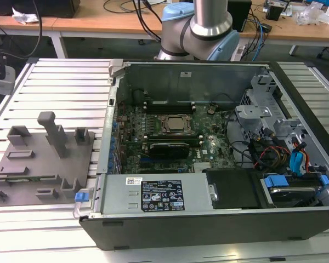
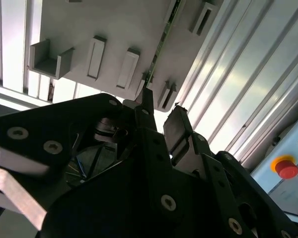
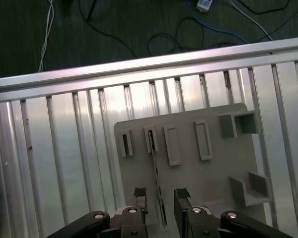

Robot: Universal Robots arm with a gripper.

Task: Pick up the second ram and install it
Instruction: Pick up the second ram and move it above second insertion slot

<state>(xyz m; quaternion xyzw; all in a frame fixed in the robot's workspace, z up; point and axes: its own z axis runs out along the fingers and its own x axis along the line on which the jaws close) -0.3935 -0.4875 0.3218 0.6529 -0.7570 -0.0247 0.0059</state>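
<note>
Claw (image 3: 161,198) points down over the grey tray (image 3: 213,183) on the ribbed surface (image 3: 64,163). Jaws open, one finger on either side of the second ram (image 3: 156,173), which stands on edge in the tray. There is a gap on both sides and no contact seen. Ram's near end is in view between the fingers. Arm (image 1: 211,19) is cut off at the exterior view's top.

We see a table (image 1: 60,82) of ribbed aluminium slats. Toward the exterior view's left a flat grey tray (image 1: 44,164) with upright holders lies on it. Just beside the tray, toward the exterior view's right, sits an open computer case (image 1: 181,235), its inside facing up.
</note>
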